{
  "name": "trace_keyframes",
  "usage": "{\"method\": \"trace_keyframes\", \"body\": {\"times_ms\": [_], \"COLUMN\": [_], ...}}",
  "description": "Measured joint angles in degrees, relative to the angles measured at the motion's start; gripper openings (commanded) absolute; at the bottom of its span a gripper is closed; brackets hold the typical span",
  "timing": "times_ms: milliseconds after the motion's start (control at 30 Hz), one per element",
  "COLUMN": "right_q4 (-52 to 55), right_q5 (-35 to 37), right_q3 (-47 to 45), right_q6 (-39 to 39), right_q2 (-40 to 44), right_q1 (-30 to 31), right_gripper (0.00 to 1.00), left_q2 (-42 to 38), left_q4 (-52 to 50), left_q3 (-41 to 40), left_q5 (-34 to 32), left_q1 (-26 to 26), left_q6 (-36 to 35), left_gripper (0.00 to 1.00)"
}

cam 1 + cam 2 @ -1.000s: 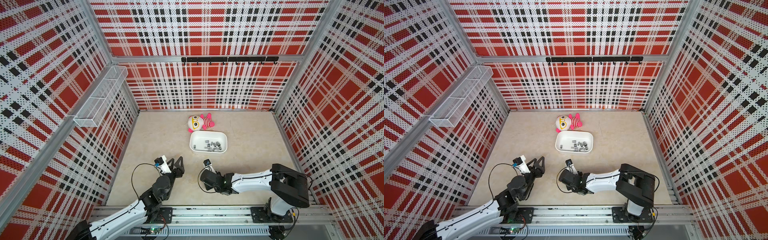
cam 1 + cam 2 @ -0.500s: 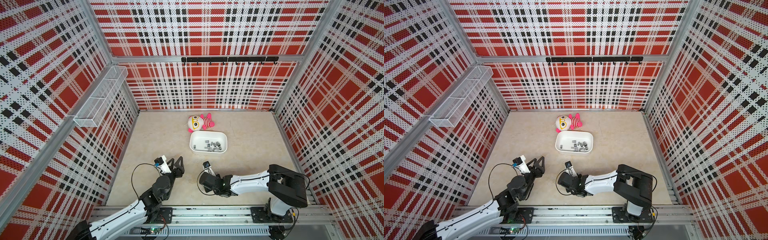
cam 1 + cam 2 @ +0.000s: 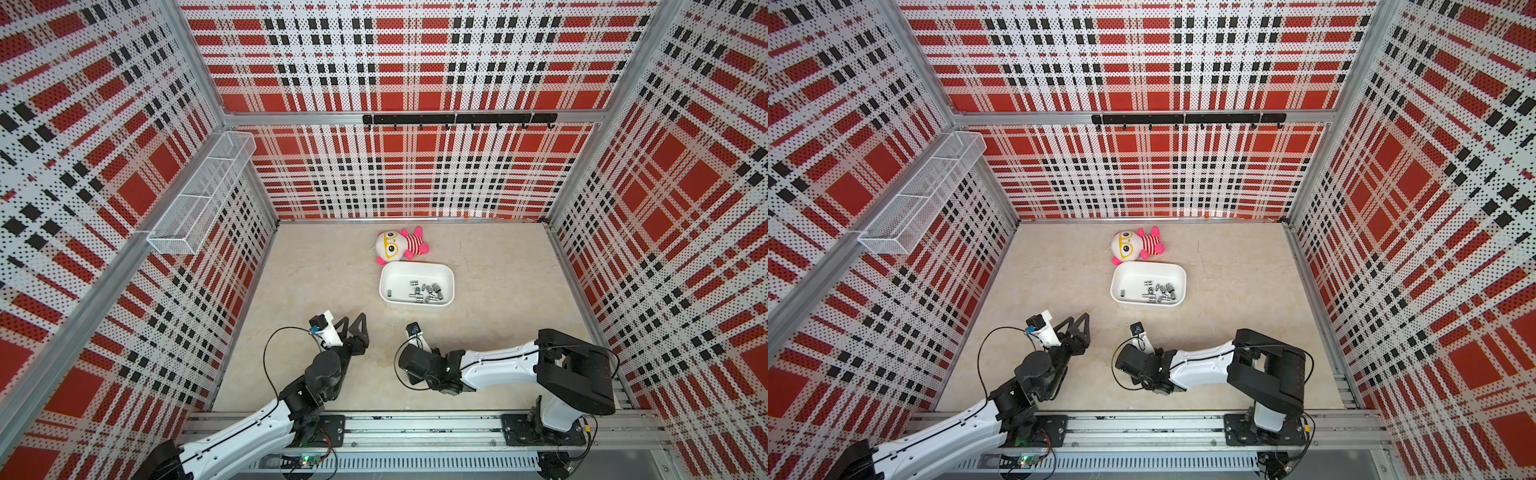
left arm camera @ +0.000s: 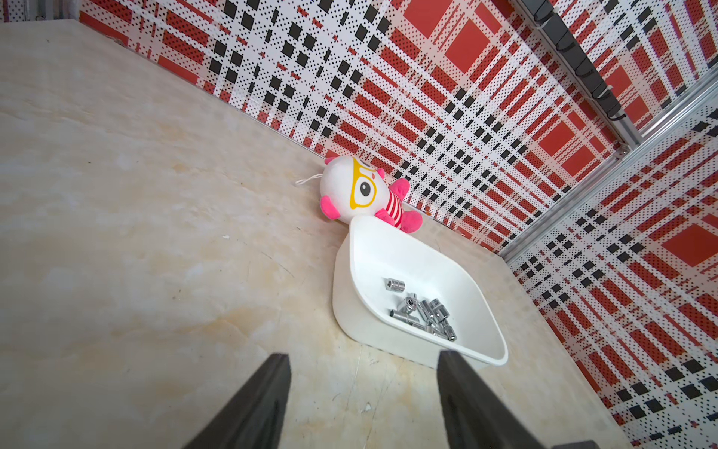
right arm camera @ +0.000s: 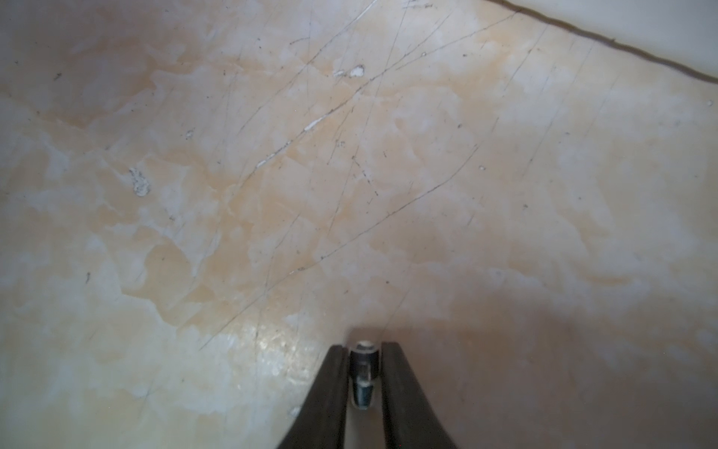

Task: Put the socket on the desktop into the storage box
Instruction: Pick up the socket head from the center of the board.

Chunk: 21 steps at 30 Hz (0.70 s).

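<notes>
A small metal socket (image 5: 363,373) sits on the beige desktop (image 3: 324,270) between the black fingers of my right gripper (image 5: 363,347), which is closing on it. In both top views the right arm's wrist (image 3: 419,361) points down near the front and hides its fingers and that socket. The white storage box (image 3: 417,266) (image 3: 1148,266) stands further back and holds several sockets (image 3: 424,291) (image 4: 425,313). My left gripper (image 3: 352,319) (image 4: 363,355) hovers open and holds nothing, left of the right arm, facing the box.
A pink and white plush doll (image 3: 399,245) lies just behind the box. A white wire basket (image 3: 203,191) hangs on the left wall and a black hook rail (image 3: 457,119) on the back wall. Aluminium rails edge the desktop.
The right arm's wrist has shifted slightly to the left near the front. The left arm has not moved.
</notes>
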<state>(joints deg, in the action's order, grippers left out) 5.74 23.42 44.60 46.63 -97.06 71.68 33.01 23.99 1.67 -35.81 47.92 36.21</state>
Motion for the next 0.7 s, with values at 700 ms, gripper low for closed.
{"method": "trace_keyframes", "body": {"times_ms": [700], "right_q4": [9.33], "right_q5": [5.25], "right_q3": [1.2], "right_q6": [-3.37], "right_q2": [15.41], "right_q1": [-0.74], "right_gripper": [0.16], "left_q2": [0.0], "left_q4": [0.0], "left_q3": [0.0], "left_q5": [0.02], "left_q1": [-0.02], "left_q6": [0.22], "left_gripper": [0.65]}}
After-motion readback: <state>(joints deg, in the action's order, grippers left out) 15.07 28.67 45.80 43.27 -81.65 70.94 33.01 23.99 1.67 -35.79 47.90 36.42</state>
